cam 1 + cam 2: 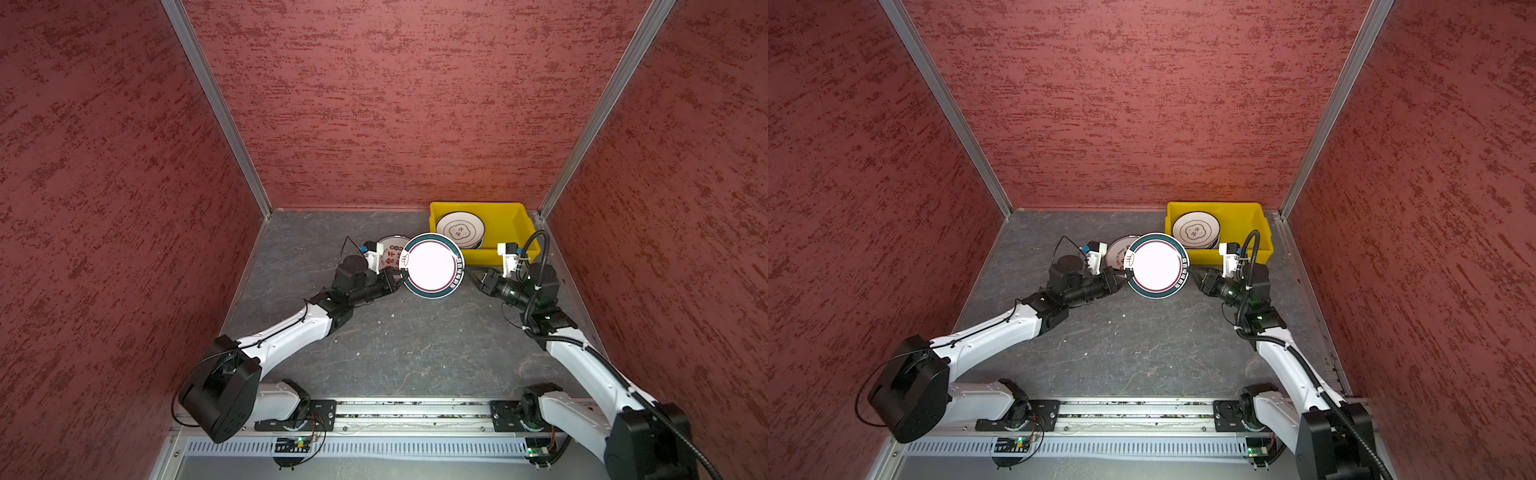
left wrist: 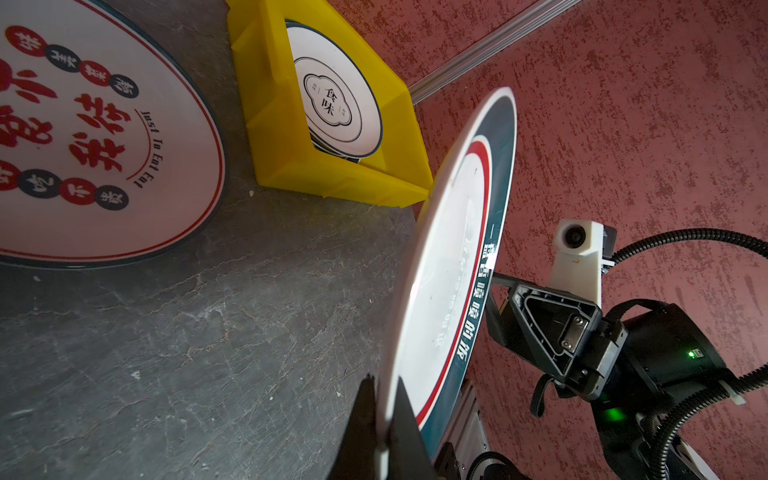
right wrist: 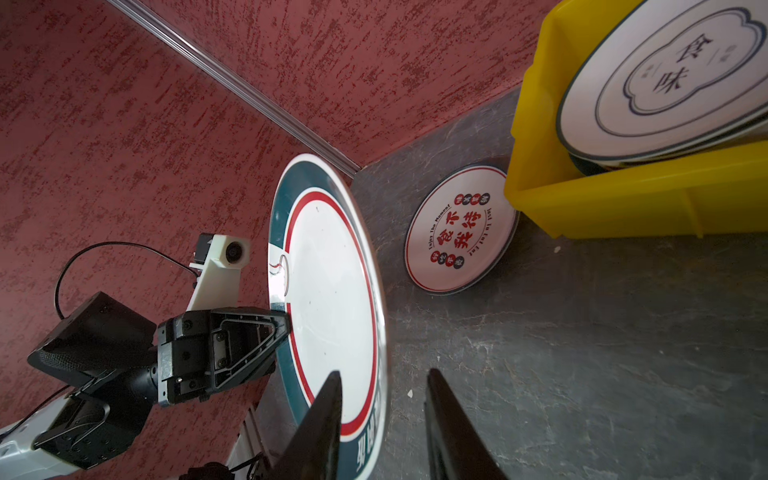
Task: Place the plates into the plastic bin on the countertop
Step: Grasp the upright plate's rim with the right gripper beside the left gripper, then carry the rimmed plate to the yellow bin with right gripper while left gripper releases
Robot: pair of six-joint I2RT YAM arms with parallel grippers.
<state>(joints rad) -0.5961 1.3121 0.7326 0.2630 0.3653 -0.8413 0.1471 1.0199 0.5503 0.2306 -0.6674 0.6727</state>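
Note:
A white plate with a dark green rim and red ring is held up off the countertop, just in front of the yellow plastic bin. My left gripper is shut on its left rim. At the opposite rim my right gripper is open. Its jaws straddle the edge, with a gap on the underside. Stacked plates lie in the bin. A plate with red characters lies flat on the countertop.
Red textured walls close in the back and both sides, and the bin sits in the back right corner against them. A metal rail carrying both arm bases runs along the front edge.

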